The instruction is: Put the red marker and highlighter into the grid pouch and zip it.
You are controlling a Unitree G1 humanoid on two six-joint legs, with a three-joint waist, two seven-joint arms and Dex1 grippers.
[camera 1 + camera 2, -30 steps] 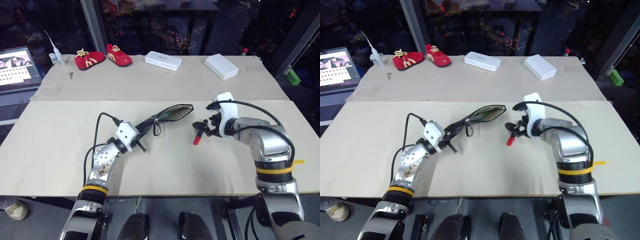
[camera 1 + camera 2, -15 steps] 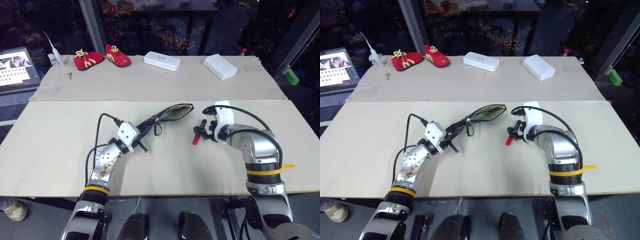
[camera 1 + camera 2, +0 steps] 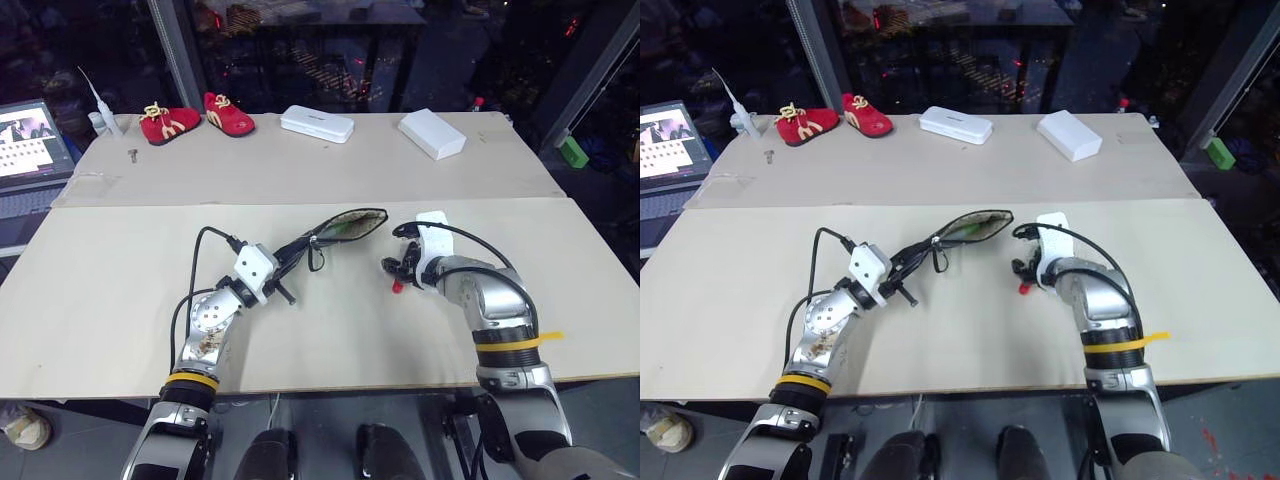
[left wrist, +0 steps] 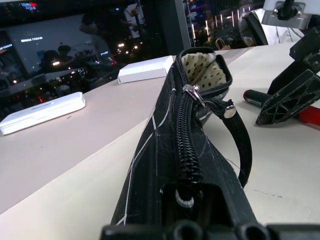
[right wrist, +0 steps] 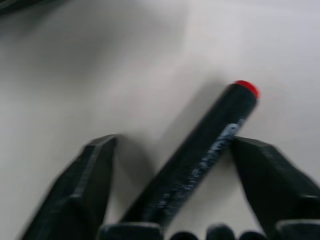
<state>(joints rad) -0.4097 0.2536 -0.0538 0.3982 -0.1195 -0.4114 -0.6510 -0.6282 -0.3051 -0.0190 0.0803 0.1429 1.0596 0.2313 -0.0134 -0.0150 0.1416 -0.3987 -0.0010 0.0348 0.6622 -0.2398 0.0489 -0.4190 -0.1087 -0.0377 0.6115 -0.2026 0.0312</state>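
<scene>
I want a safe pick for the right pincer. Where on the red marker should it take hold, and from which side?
Grip the red marker across its black barrel, near the middle, coming down from above. It lies flat on the table, and the right pincer already straddles the barrel, one finger on each side. The barrel is round, so squeeze squarely across it.

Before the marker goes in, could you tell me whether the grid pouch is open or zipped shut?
Open at its far end: on the grid pouch the zipper slider sits short of that end, and the dotted lining shows in the gaping mouth.
</scene>
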